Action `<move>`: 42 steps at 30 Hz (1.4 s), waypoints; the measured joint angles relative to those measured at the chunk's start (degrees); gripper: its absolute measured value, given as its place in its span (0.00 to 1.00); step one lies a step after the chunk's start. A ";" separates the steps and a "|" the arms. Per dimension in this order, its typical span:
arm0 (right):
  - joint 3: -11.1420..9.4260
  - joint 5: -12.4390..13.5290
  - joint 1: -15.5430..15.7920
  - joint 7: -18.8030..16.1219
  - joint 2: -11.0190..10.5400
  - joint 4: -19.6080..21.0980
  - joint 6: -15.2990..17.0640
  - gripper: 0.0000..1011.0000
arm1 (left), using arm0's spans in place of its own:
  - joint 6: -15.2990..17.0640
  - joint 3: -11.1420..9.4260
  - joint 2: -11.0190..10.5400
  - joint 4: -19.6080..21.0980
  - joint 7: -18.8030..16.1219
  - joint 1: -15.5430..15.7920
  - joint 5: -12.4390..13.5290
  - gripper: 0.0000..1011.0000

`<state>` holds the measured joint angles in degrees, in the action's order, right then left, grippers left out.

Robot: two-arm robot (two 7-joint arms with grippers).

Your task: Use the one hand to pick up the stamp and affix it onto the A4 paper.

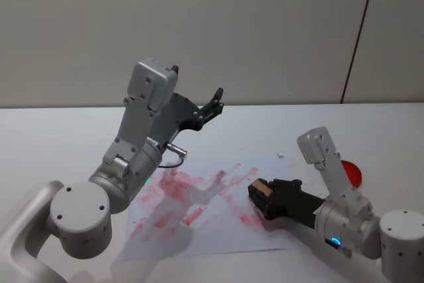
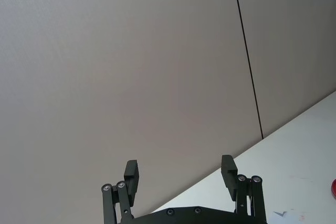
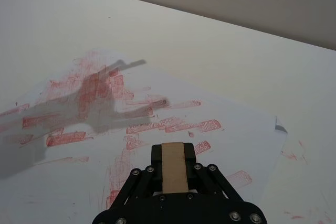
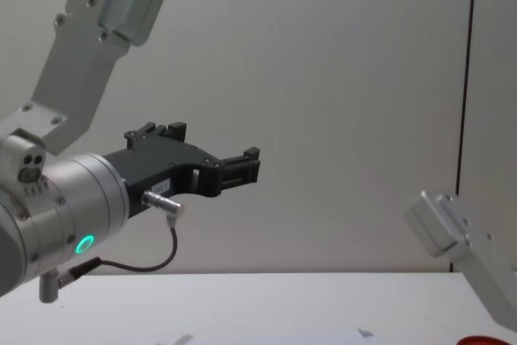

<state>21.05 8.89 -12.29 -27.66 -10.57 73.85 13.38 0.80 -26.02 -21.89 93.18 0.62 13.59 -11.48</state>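
On the left, the robot's left arm is raised well above the white table (image 1: 53, 130), and the left gripper (image 1: 213, 103) points up and away toward the wall with its two black fingers spread apart and nothing between them; the left wrist view shows the same wide, empty gap (image 2: 179, 174), and the chest view shows the gripper hanging high in the air (image 4: 246, 169). Below it, in the middle of the table, lies the A4 paper (image 1: 218, 230), a flat white sheet already covered with many smeared red stamp marks, the raised arm's shadow falling across them. Toward the right, the right gripper (image 1: 260, 197) reaches in low from the robot's right side over the right part of the sheet, its black fingers pinching the stamp (image 1: 264, 191), a small light-brown wooden block. In the right wrist view the stamp (image 3: 174, 167) sits squarely between the two fingers (image 3: 156, 153), its long axis running straight out along the gripper's line of reach, with the marked paper (image 3: 220, 108) spreading directly ahead of and beneath its end. The right arm is plainly the nearer one and the one at work. Whether the stamp's face is touching the sheet or hovering just above it cannot be told. The coming move seems to turn on opening the fingers to let go of the block. Farthest right, a flat red disc (image 1: 351, 171) lies on the table, beyond the paper's edge.
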 joint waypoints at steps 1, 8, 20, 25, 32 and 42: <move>0.01 0.06 -0.02 0.05 0.03 -0.05 0.00 0.22 | 0.00 0.00 0.00 0.00 0.00 0.00 0.00 0.99; 0.05 1.32 -0.10 0.60 0.26 -0.17 -0.57 0.22 | 0.00 0.00 0.00 0.00 0.00 0.00 0.00 0.99; -1.28 7.40 -0.13 1.28 -0.25 6.09 -1.58 0.22 | 0.00 0.00 0.00 0.00 0.00 0.00 0.00 0.99; -3.03 10.35 0.52 2.61 -1.94 10.12 -1.20 0.22 | 0.00 0.00 0.00 0.00 0.00 0.00 0.00 0.99; -5.74 12.52 2.29 4.69 -5.33 13.71 -0.44 0.22 | 0.00 0.00 0.00 0.00 0.00 0.00 0.00 0.99; -9.08 12.55 5.01 7.16 -10.16 14.72 -0.05 0.22 | 0.00 0.00 0.00 0.00 0.00 0.00 0.00 0.99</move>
<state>11.97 21.44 -7.27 -20.50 -20.74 88.57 13.33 0.79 -26.02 -21.89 93.18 0.63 13.59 -11.48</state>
